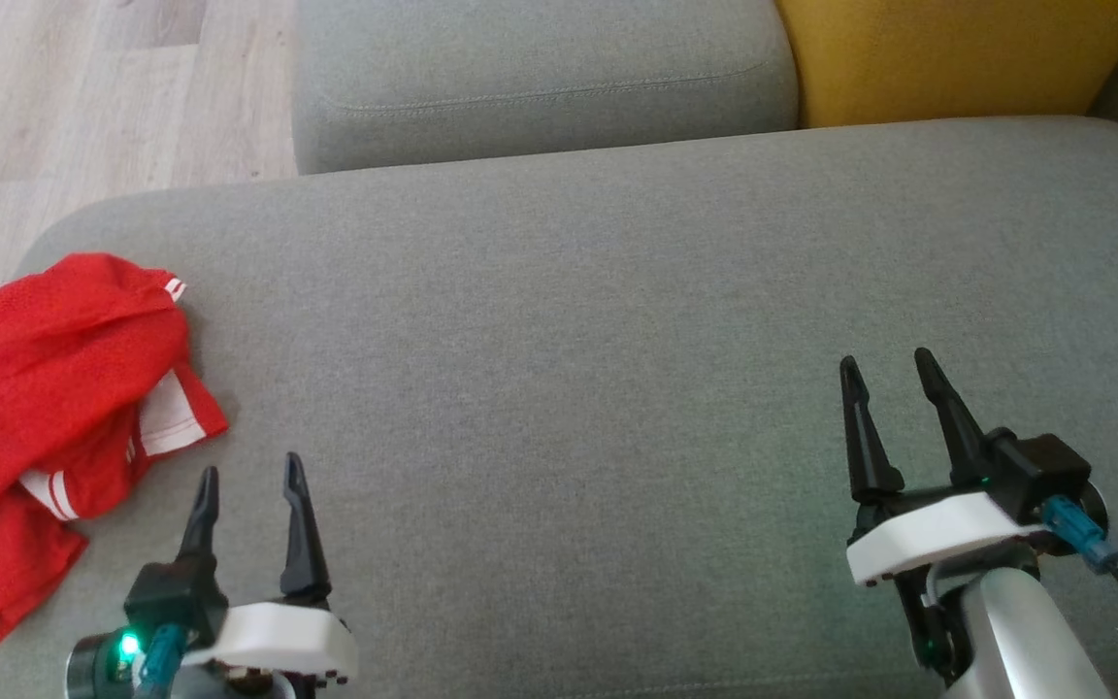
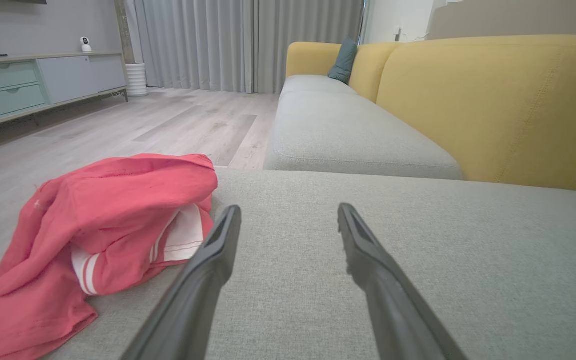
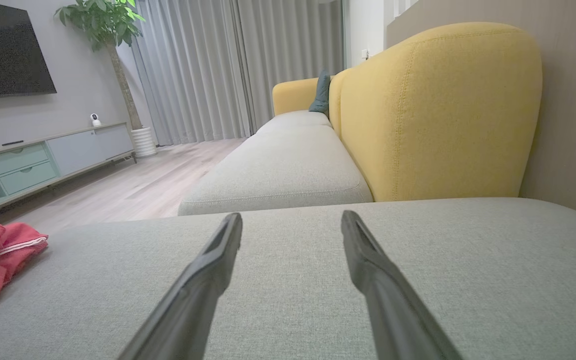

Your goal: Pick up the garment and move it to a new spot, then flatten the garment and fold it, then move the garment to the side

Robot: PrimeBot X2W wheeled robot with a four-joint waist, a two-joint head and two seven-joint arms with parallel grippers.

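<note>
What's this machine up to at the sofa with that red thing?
A two-armed robot is about to tidy the red garment, which lies crumpled at the left end of the grey sofa cushion. Nothing is held yet. Both sets of jaws stand open just over the cushion. The left jaws are right beside the garment without touching it, and the right jaws are well away from it at the other end. No lifting, flattening or folding has been done so far.

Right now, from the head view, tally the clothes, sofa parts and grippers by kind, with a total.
Red garment: 1
Grey seat cushions: 2, near cushion and far cushion
Yellow backrest: 1
Open grippers: 2, left gripper and right gripper
Total: 6
</note>
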